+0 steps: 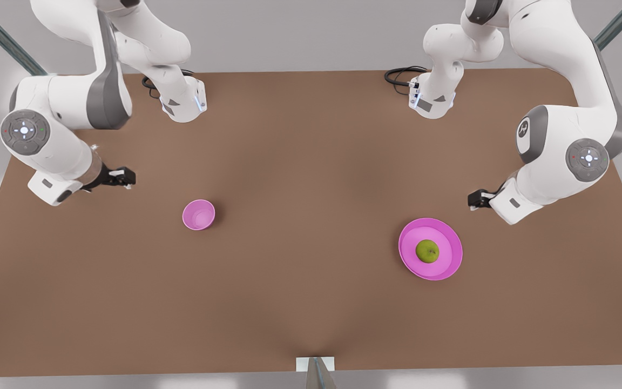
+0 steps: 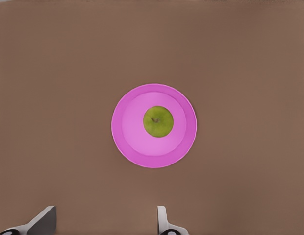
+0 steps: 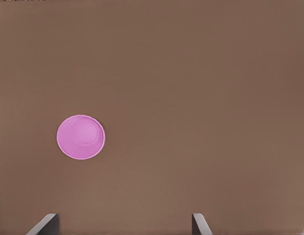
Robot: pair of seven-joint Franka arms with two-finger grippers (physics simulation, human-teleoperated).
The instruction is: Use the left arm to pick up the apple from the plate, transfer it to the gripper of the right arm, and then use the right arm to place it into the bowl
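The yellow-green apple (image 1: pixel 427 251) (image 2: pixel 158 121) lies in the middle of the wide pink plate (image 1: pixel 448 265) (image 2: pixel 127 142) at the front view's right. My left gripper (image 1: pixel 475 200) (image 2: pixel 103 223) hovers high above the table, back and to the right of the plate, open and holding nothing. The small deep pink bowl (image 1: pixel 198 214) (image 3: pixel 81 137) stands at the front view's left. My right gripper (image 1: pixel 124 176) (image 3: pixel 123 224) hangs above the table behind and left of the bowl, open and empty too.
The brown table (image 1: pixel 311 302) stretches wide between bowl and plate. Both arm bases (image 1: pixel 184 102) (image 1: pixel 432 100) with black cables stand at the far edge. A small white bracket (image 1: pixel 315 364) sits at the near edge.
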